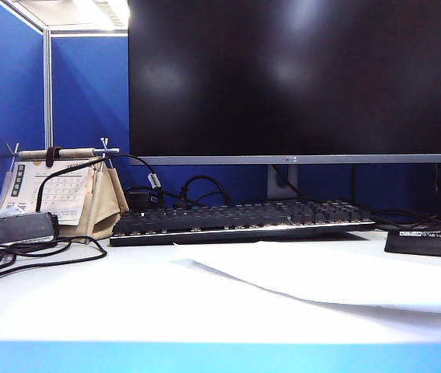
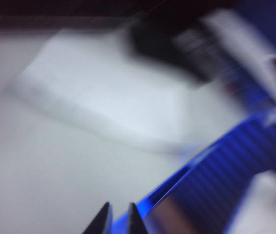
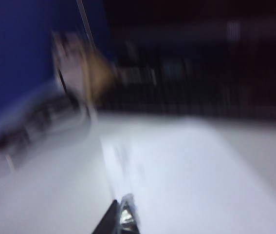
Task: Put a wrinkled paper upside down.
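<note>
The wrinkled paper (image 1: 337,276) is a large white sheet lying on the white table in front of the keyboard, right of the middle, its near right corner slightly raised. Neither gripper shows in the exterior view. The blurred left wrist view shows the paper (image 2: 103,97) well ahead of my left gripper (image 2: 119,214). Its dark tips stand a narrow gap apart with nothing between them, over the table's blue front edge (image 2: 215,175). In the blurred right wrist view my right gripper (image 3: 120,214) is shut and empty, above the paper (image 3: 186,175).
A black keyboard (image 1: 243,217) lies behind the paper under a large dark monitor (image 1: 294,78). A desk calendar (image 1: 57,190) on a beige stand, a grey box and black cables (image 1: 18,256) fill the left. A black flat item (image 1: 430,239) sits at the right.
</note>
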`<control>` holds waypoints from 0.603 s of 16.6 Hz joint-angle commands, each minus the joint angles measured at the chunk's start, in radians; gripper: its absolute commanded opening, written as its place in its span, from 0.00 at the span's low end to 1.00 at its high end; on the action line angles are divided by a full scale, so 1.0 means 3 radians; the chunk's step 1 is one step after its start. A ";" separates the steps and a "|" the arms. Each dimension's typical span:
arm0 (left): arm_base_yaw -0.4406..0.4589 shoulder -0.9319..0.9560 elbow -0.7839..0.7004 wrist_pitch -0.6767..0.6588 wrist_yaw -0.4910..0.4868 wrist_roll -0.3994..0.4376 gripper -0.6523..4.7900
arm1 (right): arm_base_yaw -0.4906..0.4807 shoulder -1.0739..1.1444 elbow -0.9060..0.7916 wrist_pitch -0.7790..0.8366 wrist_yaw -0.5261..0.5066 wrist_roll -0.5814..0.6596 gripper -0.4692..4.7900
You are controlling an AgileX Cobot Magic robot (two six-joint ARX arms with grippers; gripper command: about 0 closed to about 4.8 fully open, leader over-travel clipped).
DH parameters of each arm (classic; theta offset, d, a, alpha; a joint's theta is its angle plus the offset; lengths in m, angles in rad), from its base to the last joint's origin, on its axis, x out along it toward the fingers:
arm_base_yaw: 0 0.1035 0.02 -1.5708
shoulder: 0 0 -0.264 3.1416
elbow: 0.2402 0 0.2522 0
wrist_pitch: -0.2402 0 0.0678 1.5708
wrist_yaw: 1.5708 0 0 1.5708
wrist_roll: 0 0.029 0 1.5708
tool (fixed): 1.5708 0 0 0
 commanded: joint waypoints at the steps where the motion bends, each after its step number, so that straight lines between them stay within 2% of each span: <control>1: 0.0000 0.0005 0.0251 0.0565 0.0090 -0.0403 0.22 | -0.0043 0.0041 0.0465 0.0200 0.0212 -0.0172 0.14; 2: 0.0001 0.0065 0.0422 0.0367 -0.0191 -0.0587 0.22 | -0.0080 0.0121 0.0636 0.0151 0.0228 -0.0308 0.20; 3: 0.0001 0.0169 0.0562 0.0212 -0.0296 -0.0638 0.23 | -0.0104 0.0200 0.0741 0.0071 0.0244 -0.0327 0.20; 4: 0.0001 0.0360 0.0724 0.0095 -0.0294 -0.0637 0.31 | -0.0153 0.0346 0.0879 -0.0076 0.0252 -0.0327 0.20; 5: 0.0001 0.0838 0.1031 -0.0034 -0.0296 -0.0697 0.74 | -0.0231 0.0603 0.1002 -0.0228 0.0195 -0.0327 0.20; 6: 0.0003 0.1294 0.1274 -0.0085 -0.0342 -0.0914 0.92 | -0.0272 0.0813 0.1041 -0.0225 0.0127 -0.0328 0.22; 8: 0.0003 0.1897 0.1589 -0.0072 -0.0315 -0.0945 0.94 | -0.0277 0.1022 0.1047 -0.0169 0.0051 -0.0327 0.22; 9: 0.0004 0.2290 0.1742 0.0108 -0.0245 -0.1152 0.94 | -0.0278 0.1106 0.1047 -0.0160 -0.0008 -0.0326 0.22; 10: 0.0004 0.2575 0.1788 0.0404 -0.0183 -0.1366 1.00 | -0.0277 0.1136 0.1047 -0.0160 -0.0058 -0.0326 0.24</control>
